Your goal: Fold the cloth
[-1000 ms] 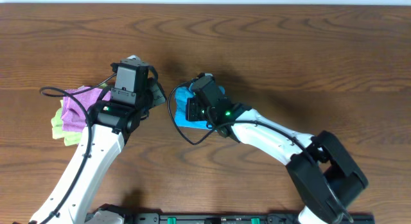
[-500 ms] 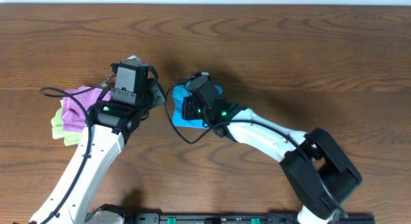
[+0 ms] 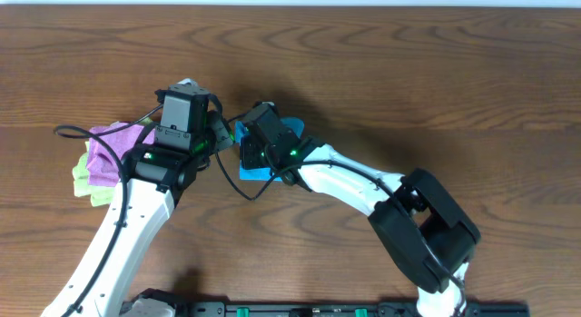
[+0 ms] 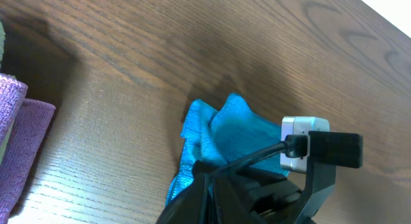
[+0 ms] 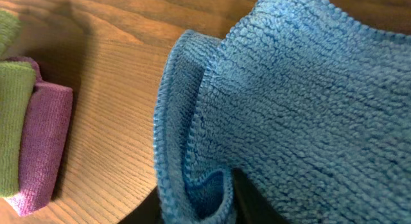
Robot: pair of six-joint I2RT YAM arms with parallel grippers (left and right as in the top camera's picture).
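Note:
The sky-blue fuzzy cloth [image 3: 292,128] lies bunched at the table's middle, mostly hidden under my right wrist. In the right wrist view a folded edge of the cloth [image 5: 289,102] loops loosely between the two dark fingers of my right gripper [image 5: 196,208], whose jaws stand apart on either side of it. My left gripper [image 3: 218,133] sits just left of the cloth. Seen from the left wrist, the right gripper is at the near edge of the cloth [image 4: 218,131], while the left gripper is shut, well above the table.
A folded purple cloth [image 3: 109,146] rests on a light green cloth [image 3: 82,181] to the left, beside my left arm. Both also show at the left edge of the right wrist view. The two wrists are very close together.
My right arm has slid left toward the left gripper, taking the cloth with it, and its jaws have parted. The left arm has hardly moved.

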